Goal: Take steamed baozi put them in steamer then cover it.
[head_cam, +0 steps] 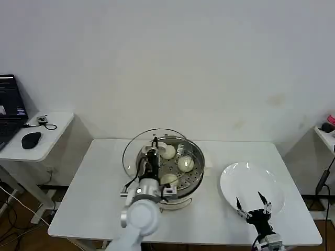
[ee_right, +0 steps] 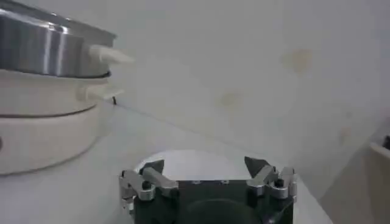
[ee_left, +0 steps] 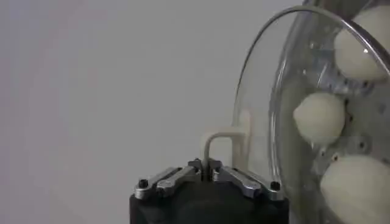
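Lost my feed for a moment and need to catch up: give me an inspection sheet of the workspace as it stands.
Surface: white table, bare apart from the job's things.
Job's things: steamer mid-table with three baozi visible on its tray; glass lid tilted over it, not yet seated; white plate to its right, bare.
Clutter: nothing seen on the table.
Grippers: left gripper shut on the lid's handle; right gripper open above the plate's near edge.
Cables: one at the right edge; some on the floor, left.
Surroundings: side table with laptop and mouse, left; plain wall.
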You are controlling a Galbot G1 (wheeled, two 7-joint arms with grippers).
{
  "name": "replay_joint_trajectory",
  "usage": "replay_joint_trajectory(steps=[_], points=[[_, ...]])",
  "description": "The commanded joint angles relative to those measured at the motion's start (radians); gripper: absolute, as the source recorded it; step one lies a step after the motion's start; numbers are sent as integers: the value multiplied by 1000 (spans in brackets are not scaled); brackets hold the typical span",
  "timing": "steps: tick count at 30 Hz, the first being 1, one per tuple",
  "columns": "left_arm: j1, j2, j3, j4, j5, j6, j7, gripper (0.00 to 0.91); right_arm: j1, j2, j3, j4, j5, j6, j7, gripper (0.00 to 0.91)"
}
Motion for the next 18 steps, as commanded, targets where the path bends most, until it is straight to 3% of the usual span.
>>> replay_joint_trajectory(steps=[1, 18], points=[[-6, -109, 56, 75, 195, -28, 19, 0, 4, 4, -16, -12, -13, 0, 1, 907], [-19, -125, 38, 155, 173, -28, 24, 0, 0, -2, -23, -22, -24, -3, -1, 907]])
